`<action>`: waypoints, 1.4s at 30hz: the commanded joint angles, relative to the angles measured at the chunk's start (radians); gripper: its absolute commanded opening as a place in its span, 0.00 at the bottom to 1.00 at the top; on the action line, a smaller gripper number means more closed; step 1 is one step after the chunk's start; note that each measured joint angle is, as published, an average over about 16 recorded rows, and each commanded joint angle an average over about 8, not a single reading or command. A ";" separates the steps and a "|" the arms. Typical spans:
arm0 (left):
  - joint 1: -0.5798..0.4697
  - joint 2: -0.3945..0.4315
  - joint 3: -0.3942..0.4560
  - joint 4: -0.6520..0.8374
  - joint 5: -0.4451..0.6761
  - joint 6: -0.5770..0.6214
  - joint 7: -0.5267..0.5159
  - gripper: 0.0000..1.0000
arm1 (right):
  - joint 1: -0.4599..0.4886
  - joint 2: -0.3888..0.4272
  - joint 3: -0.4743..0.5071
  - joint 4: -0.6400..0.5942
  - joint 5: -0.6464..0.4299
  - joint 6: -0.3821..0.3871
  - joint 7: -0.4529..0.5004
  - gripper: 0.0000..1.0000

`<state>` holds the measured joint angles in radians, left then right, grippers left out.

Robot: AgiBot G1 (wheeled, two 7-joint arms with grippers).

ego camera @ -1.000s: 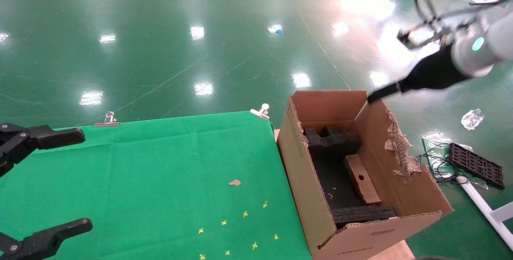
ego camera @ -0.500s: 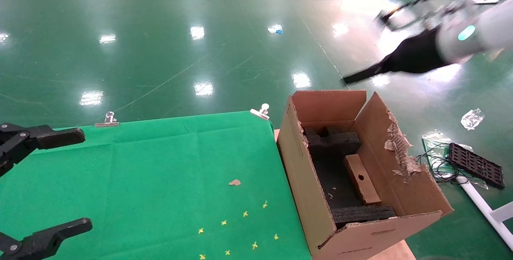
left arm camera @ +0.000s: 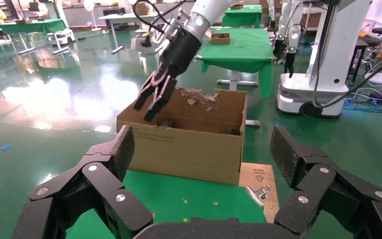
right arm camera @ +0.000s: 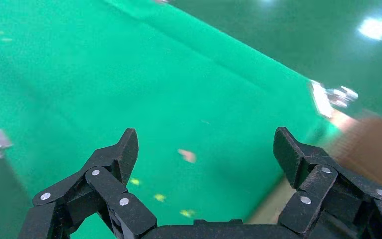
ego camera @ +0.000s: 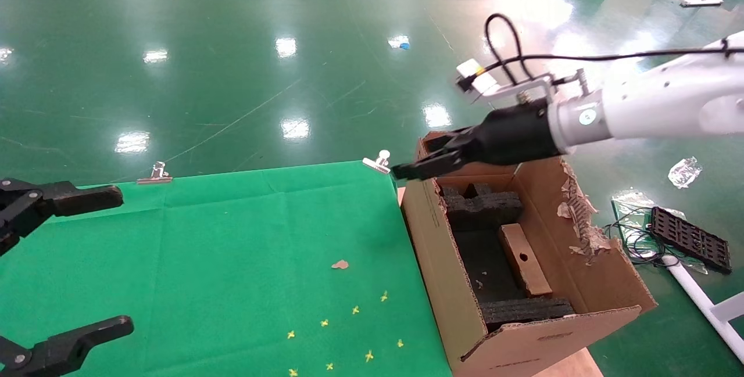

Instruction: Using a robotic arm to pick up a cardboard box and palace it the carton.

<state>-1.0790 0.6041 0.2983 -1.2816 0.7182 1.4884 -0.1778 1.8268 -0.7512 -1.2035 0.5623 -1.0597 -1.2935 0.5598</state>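
Note:
The carton (ego camera: 442, 261) stands at the right end of the green table (ego camera: 232, 249), flaps up, one flap torn, with black foam (ego camera: 482, 205) inside. The cardboard box (ego camera: 525, 261) stands on edge inside the carton, its round hole showing. The white robotic arm (ego camera: 651, 104) reaches in from the right. My right gripper (ego camera: 410, 169) hangs open and empty over the carton's far left corner; its wrist view (right arm camera: 206, 149) looks down on the green cloth. My left gripper (ego camera: 124, 261) is open and empty at the table's left edge, facing the carton (left arm camera: 189, 147).
Metal clips (ego camera: 379, 162) (ego camera: 156, 173) pin the cloth at the far edge. A brown scrap (ego camera: 340, 264) and yellow marks (ego camera: 354, 310) lie on the cloth. A black tray with cables (ego camera: 689, 239) lies on the floor to the right. The carton rests on a wooden board (left arm camera: 258, 177).
My right arm has swung from the far right leftward to the carton's far left corner. The left gripper and the cardboard box have not moved.

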 commanded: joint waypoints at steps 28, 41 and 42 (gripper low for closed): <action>0.000 -0.001 0.001 0.000 -0.001 -0.001 0.001 1.00 | -0.549 0.102 0.674 0.526 0.240 -0.147 -0.271 1.00; 0.000 -0.001 0.002 0.000 -0.001 -0.001 0.001 1.00 | -0.772 0.143 0.948 0.740 0.338 -0.208 -0.377 1.00; 0.000 -0.001 0.002 0.000 -0.002 -0.001 0.001 1.00 | -0.776 0.144 0.954 0.744 0.341 -0.209 -0.379 1.00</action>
<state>-1.0793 0.6032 0.3002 -1.2814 0.7167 1.4873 -0.1767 1.0655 -0.6096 -0.2683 1.2921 -0.7253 -1.4983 0.1873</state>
